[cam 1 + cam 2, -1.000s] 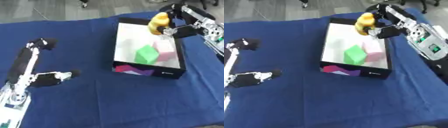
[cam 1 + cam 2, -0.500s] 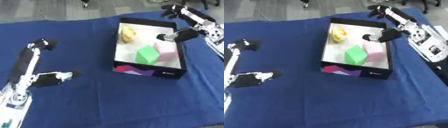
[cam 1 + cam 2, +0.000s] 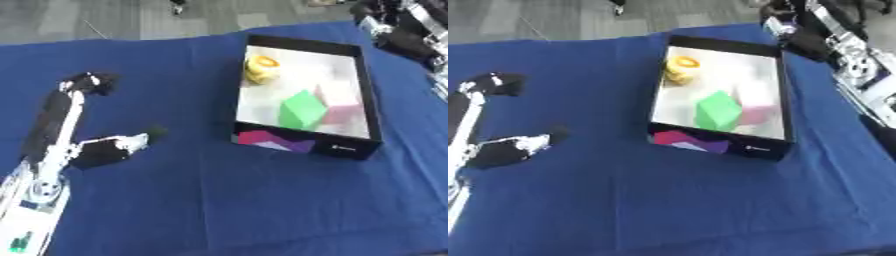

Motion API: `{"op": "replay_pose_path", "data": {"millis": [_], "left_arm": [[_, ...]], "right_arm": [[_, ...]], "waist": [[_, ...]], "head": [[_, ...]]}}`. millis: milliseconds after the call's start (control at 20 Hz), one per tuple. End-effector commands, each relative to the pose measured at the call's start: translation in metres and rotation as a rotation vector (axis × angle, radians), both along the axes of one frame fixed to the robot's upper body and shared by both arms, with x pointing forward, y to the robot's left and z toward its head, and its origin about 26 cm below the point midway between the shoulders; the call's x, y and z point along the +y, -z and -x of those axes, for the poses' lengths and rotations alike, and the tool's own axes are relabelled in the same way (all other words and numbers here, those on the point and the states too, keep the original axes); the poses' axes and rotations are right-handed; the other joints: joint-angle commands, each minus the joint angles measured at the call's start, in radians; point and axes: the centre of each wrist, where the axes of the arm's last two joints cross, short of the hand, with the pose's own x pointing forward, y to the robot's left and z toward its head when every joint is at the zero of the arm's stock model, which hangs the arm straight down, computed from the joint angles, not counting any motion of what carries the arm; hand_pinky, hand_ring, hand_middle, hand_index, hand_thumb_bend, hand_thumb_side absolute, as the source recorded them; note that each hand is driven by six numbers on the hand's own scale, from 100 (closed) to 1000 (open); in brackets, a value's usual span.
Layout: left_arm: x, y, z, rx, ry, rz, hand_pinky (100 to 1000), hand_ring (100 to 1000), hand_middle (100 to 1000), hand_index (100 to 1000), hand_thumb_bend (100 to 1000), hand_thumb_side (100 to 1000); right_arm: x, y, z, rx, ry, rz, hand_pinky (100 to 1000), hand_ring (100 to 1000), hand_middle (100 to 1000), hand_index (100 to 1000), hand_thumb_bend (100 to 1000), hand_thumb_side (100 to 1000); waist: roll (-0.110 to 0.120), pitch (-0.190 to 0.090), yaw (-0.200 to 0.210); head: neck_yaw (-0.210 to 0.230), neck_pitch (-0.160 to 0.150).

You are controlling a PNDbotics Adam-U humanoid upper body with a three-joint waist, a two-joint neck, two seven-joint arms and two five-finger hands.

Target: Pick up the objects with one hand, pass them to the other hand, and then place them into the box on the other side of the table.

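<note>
Inside the black box (image 3: 366,95) at the far right of the blue surface (image 3: 192,200): a yellow object (image 3: 260,69) in the far left corner, a green block (image 3: 301,109) and a pink block (image 3: 341,111) nearer. Right hand (image 3: 785,26) blurred beyond the box's far right corner, holding nothing, finger pose impossible to tell. Left hand (image 3: 112,149) held at left above the surface, fingers relaxed and spread, empty.

Obscured items: right hand and box contents.
The right hand (image 3: 802,40) was blurred, fingers indistinct; the pink object (image 3: 339,107) in the box (image 3: 367,95) lacked clear edges.
</note>
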Motion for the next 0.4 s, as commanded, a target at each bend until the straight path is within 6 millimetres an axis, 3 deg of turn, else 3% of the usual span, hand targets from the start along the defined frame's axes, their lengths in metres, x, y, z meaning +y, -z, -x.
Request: {"op": "replay_pose_path", "data": {"millis": [50,400], "left_arm": [[0.021,-0.021,-0.003,-0.051,-0.060,0.067,781,660,636,787,550,505],[0.077,-0.052,-0.001,-0.050,-0.171,0.300,795,659,665,797,451,544]], "right_arm": [[0.013,-0.023,0.019,-0.126,-0.080,-0.045,876,897,714,964,100,276],[-0.003,0.003,0.042,-0.168,-0.117,-0.161,877,889,692,942,102,179]], "waist": [[0.002,-0.044,-0.003],[-0.004,-0.061,-0.009]], "head": [[0.034,0.004],[0.062,0.011]]}}
